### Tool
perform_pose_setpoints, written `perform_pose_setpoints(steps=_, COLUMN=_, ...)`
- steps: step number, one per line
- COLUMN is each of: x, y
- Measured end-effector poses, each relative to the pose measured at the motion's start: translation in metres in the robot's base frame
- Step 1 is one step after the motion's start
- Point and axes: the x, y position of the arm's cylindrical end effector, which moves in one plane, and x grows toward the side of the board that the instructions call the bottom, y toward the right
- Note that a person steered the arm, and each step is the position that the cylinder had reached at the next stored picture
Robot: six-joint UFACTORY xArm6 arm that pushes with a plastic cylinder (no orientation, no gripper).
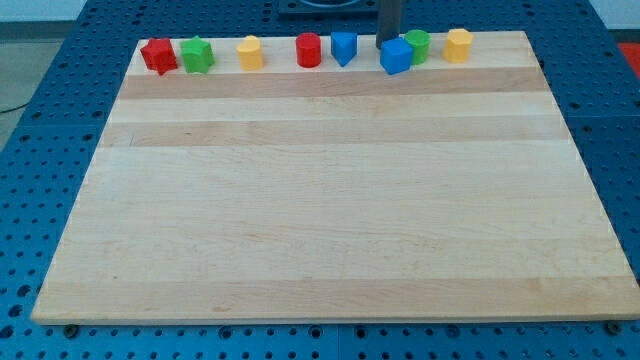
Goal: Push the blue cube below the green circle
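Blue cube [396,57] hiding green circle's [419,43] left edge.

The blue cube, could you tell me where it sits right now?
The blue cube sits at the view's top, right of centre, touching the green circle, with my tip just above-left.

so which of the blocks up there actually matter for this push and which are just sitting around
In the job:
- blue cube
- green circle block (a short cylinder), touching the cube on the view's right
- my tip, at the cube's upper-left edge

Just lying about, same top row:
- red star-like block
- green star-like block
- yellow cylinder
- red cylinder
- blue pointed block
- yellow block
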Motion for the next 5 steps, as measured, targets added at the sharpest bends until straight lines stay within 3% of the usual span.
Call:
perform_pose_setpoints(steps=1, x=0.001, y=0.0)
perform_pose_setpoints(steps=3, x=0.068, y=0.019)
perform_pose_setpoints(steps=4, x=0.055, y=0.015)
perform_pose_setpoints(steps=5, x=0.005, y=-0.004)
